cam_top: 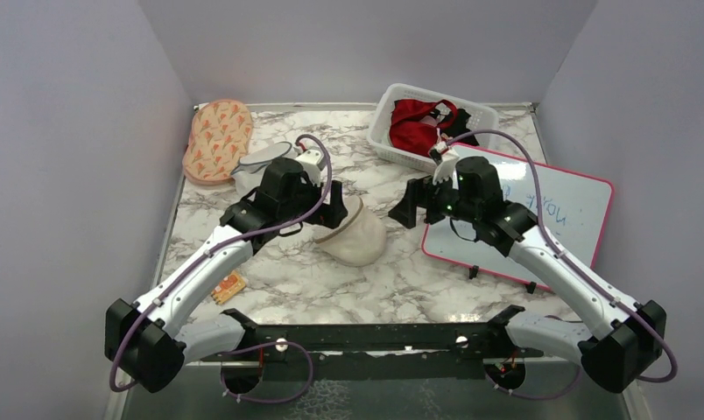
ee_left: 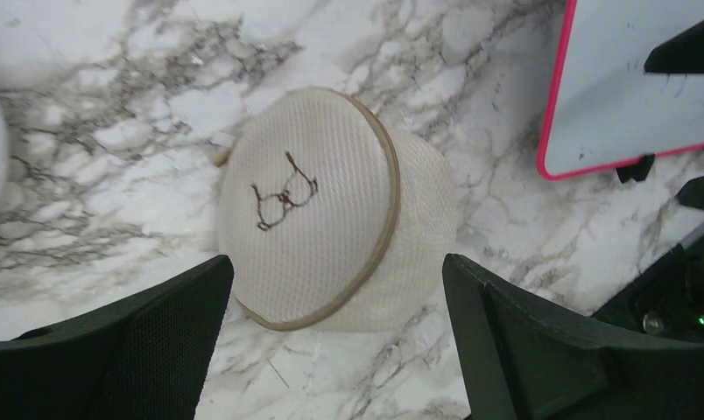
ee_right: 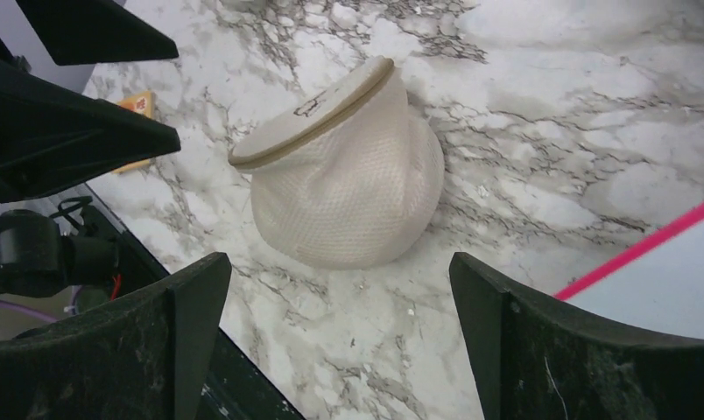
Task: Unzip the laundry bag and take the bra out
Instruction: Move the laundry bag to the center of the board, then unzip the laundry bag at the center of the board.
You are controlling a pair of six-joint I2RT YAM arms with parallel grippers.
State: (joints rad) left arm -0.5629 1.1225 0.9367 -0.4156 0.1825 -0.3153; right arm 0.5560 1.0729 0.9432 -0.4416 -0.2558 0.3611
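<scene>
Closest to the lens in the left wrist view are the two black fingers (ee_left: 147, 341) of the left gripper (ee_left: 339, 260). They are spread wide with nothing between them, and they hover above the laundry bag (ee_left: 322, 210) without touching it. The right gripper (ee_right: 341, 260) has also its jaws wide apart and holds nothing; it faces the same bag from the other side.

The bag lies on the marble table (cam_top: 401, 280) between the two grippers, near the pink-framed whiteboard (cam_top: 585, 210). It rests on its soft bulging side, and for this reason the flat face with the small drawing stands tilted, not level. The tan rim (ee_left: 392, 201) looks closed as far as I can see (a little tan tab (ee_left: 221, 157) at the edge could be the zip puller, but it is too small to be sure).

The bra is not visible; I judge it is inside. With one gripper on each side, one could steady the bag while the other pulls the zip; this step is not yet begun.
</scene>
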